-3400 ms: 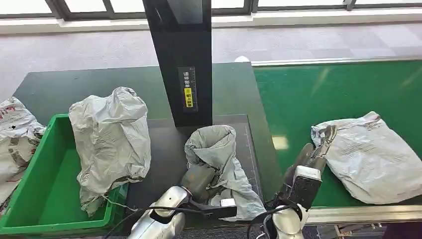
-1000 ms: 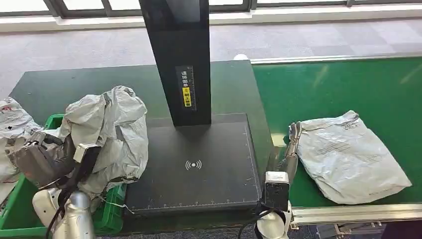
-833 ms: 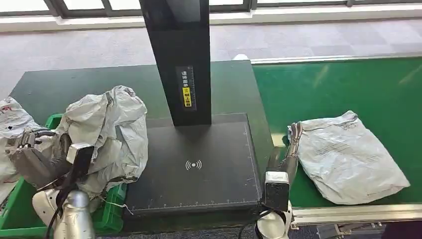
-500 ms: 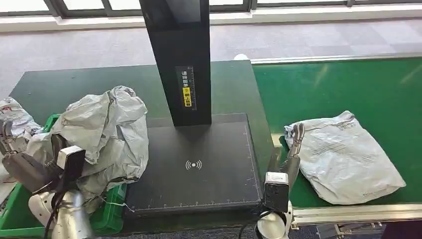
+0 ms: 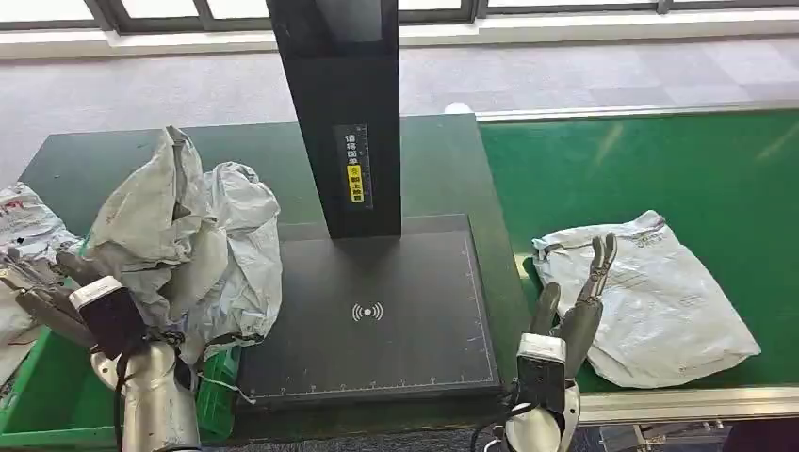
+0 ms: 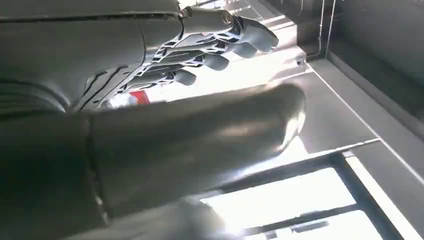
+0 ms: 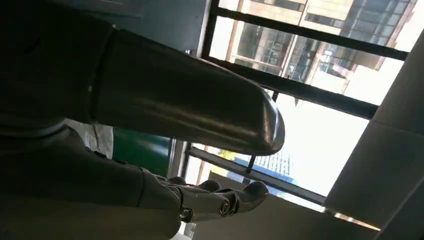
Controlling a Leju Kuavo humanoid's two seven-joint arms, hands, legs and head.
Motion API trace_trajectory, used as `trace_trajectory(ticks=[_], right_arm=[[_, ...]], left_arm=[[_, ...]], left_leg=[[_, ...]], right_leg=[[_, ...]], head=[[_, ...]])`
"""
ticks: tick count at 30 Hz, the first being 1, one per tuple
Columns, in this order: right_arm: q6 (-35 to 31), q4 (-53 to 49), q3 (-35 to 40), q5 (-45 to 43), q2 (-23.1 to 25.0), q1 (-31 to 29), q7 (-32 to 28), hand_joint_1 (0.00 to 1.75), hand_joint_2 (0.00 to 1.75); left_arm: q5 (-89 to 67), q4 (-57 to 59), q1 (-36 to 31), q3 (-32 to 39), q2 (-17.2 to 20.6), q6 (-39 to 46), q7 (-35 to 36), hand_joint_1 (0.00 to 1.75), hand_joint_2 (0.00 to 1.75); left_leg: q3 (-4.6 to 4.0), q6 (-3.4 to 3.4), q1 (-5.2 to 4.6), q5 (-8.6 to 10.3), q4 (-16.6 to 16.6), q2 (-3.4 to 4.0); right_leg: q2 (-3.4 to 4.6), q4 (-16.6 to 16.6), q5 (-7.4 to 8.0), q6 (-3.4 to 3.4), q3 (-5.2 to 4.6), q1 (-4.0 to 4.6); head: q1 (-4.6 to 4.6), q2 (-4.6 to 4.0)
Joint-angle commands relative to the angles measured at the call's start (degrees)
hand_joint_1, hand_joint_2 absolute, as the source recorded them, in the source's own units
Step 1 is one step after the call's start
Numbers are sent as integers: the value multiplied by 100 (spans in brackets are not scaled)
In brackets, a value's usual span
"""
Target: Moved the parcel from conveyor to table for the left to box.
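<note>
A grey plastic parcel [image 5: 660, 306] lies on the green conveyor [image 5: 641, 160] at the right. My right hand [image 5: 577, 299] stands at its near-left edge, fingers spread and pointing up, holding nothing; the right wrist view shows the same hand [image 7: 200, 150] with bare fingers [image 7: 220, 197]. Two crumpled grey parcels [image 5: 184, 240] are heaped over the right rim of the green bin [image 5: 47, 395]. My left hand [image 5: 40, 287] hovers over the bin, just left of the heap, fingers spread and empty, as the left wrist view's fingers [image 6: 220, 42] also show.
A black scanner plate [image 5: 367, 315] with a tall black column [image 5: 344, 113] stands between the bin and the conveyor on the dark green table [image 5: 433, 160]. More parcels [image 5: 24, 226] lie at the far left. The conveyor's metal edge [image 5: 678, 405] runs along the front.
My left hand has drawn back to the left and opened, leaving its grey parcel on the heap. My right hand has shifted a little, its fingers still spread. The conveyor parcel has drifted slightly left.
</note>
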Motion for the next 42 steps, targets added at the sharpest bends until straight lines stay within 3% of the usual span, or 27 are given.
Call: trace_trajectory(ticks=[1, 2, 14, 17, 19, 20, 21, 23, 26, 27, 33, 35, 36, 40, 42], right_arm=[[9, -94, -772, -11, 410, 60, 11, 0, 0], [9, -51, -862, 0, 419, 46, 11, 0, 0], [9, -106, -842, 25, 464, 232, 11, 0, 0], [9, 140, -1166, 289, 479, 159, 134, 0, 0], [9, 424, -1966, 1267, 479, -112, 581, 0, 0], [9, 653, -2395, 2092, 479, -253, 1227, 0, 0], [9, 713, -2494, 2296, 479, -324, 1360, 0, 0], [9, 1349, -3499, 3827, 479, -889, 2087, 0, 0], [9, 1946, -4231, 4729, 479, -1399, 2294, 0, 0], [9, 1946, -4231, 4729, 479, -1399, 2294, 0, 0], [9, 1946, -4231, 4729, 479, -1399, 2294, 0, 0], [9, 2071, -4367, 5326, 476, -1557, 2660, 0, 0], [9, 2234, -4496, 5475, 448, -1664, 2690, 0, 175], [9, 3127, -4414, 5880, -30, -2015, 3467, 0, 175], [9, 3627, -4505, 5579, -183, -2229, 3396, 0, 175]], left_arm=[[245, -135, 505, -929, -80, -4, -107, 0, 0], [-26, -132, 522, -925, -114, -4, -107, 0, 175], [-1031, 36, 449, -625, -114, -4, 310, 0, 175], [-652, -277, 580, -763, -114, -4, 67, 0, 175], [-312, -585, 852, -1277, -114, -4, 27, 0, 175], [129, -732, 986, -1693, -100, -328, 6, 0, 175], [217, -792, 1028, -1747, -87, -439, 2, 0, 175], [805, -1190, 1253, -2351, -41, -1504, 24, 0, 175], [919, -1391, 1335, -2832, -60, -2070, 172, 0, 175], [919, -1391, 1335, -2832, -60, -2070, 172, 0, 175], [919, -1391, 1335, -2832, -60, -2070, 172, 0, 175], [1088, -1406, 1316, -2979, -79, -2519, 206, 0, 175], [1136, -1413, 1257, -3006, -55, -2726, 313, 0, 175], [1224, -1407, 1296, -3287, -79, -2863, 233, 0, 175], [1296, -1414, 1301, -3320, -51, -2864, 233, 0, 175]], left_leg=[[8, 4, -6, 0, -8, 0], [14, 6, -3, -1, -12, 3], [25, 7, -2, -2, -21, 17], [22, 5, -1, -4, -17, 22], [24, 6, -1, -3, -17, 19], [19, 4, -1, -4, -12, 14], [21, 7, -3, -2, -16, 6], [16, 9, -3, -1, -14, 5], [14, 16, -2, 0, -12, 14], [1, 16, -2, 1, -8, -9], [14, 23, -1, -1, -16, 18], [8, 18, 0, -2, -8, 6], [10, 19, -2, -2, -10, 13], [8, 22, -2, 1, -9, 4], [10, 22, -2, 2, -9, 7]], right_leg=[[-10, -4, -4, 0, 6, -4], [-14, -10, -4, -2, 15, 0], [-2, -18, -1, -3, 22, 3], [4, -16, -1, -3, 17, 3], [3, -17, -1, -1, 20, 3], [4, -11, -2, -1, 16, 2], [-6, -16, -2, 1, 23, 0], [-8, -16, -1, 3, 19, 0], [-1, -25, 9, 9, 22, 2], [-22, -17, 2, 13, 20, 1], [-7, -22, 6, 12, 22, -8], [-10, -13, 2, 13, 17, -9], [-7, -15, 4, 12, 18, -9], [-13, -19, 6, 16, 20, -1], [-13, -20, 7, 17, 18, 0]], head=[[0, 0], [0, 0], [0, 0], [0, 0], [0, 0], [0, 0], [2, 0], [0, 0], [2, 0], [2, 0], [2, 0], [2, 0], [2, 0], [2, 0], [2, 0]])
